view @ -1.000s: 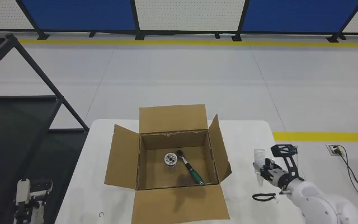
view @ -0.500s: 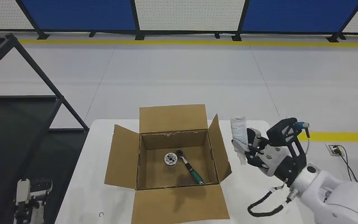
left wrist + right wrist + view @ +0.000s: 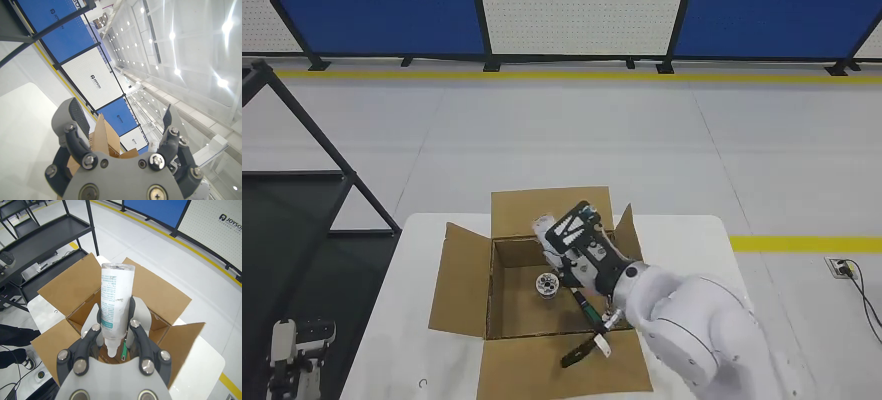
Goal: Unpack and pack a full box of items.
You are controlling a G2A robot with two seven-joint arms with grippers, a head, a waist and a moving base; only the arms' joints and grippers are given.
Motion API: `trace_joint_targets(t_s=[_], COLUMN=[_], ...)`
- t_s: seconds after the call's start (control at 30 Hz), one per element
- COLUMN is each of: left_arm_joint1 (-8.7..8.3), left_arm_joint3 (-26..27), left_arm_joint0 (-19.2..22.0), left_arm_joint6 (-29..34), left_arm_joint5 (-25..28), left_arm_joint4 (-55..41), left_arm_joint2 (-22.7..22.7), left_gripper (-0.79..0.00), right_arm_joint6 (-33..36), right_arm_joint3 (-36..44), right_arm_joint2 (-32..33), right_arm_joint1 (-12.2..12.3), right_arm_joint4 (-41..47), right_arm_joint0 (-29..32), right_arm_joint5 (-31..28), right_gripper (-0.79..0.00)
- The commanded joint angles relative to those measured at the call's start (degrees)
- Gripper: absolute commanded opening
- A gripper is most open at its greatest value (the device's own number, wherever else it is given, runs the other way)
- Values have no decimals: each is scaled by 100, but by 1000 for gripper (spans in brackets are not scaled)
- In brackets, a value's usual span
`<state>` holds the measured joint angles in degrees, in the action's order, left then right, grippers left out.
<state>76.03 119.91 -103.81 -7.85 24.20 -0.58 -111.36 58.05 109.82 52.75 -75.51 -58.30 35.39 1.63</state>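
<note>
Your right gripper [image 3: 115, 307] clamps a white labelled plastic bottle [image 3: 116, 285], nozzle toward the wrist, above the open brown cardboard box [image 3: 62, 291].

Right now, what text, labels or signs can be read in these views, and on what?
Bottle: dense teal label print, too small to read.
Wall panels: a brand logo, not quoted here.
Box: small handling marks on a flap, unreadable.

One box [image 3: 464, 282], one bottle [image 3: 115, 298], one green-handled ratchet [image 3: 583, 303], one round metal part [image 3: 548, 285], one table [image 3: 410, 335].
</note>
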Motion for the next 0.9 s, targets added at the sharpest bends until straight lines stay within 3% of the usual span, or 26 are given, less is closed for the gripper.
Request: trace_joint_targets(t_s=[0.0,0.3,0.63,0.87], left_arm_joint1=[0,0,0,0], left_arm_joint3=[0,0,0,0], left_arm_joint0=[0,0,0,0], left_arm_joint6=[0,0,0,0], left_arm_joint5=[0,0,0,0], left_arm_joint4=[0,0,0,0], left_arm_joint2=[0,0,0,0], left_gripper=[0,0,0,0], right_arm_joint6=[-68,302,210,181], right_arm_joint3=[-515,-2688,-2718,-3488], right_arm_joint2=[-440,-1565,-1571,-2124], right_arm_joint1=[-108,-641,-637,-850], right_arm_joint4=[-28,598,537,170], right_arm_joint0=[-263,-1189,-1122,-1269], right_arm_joint5=[170,300,282,-318], right_gripper=[-785,-785,-785,-785])
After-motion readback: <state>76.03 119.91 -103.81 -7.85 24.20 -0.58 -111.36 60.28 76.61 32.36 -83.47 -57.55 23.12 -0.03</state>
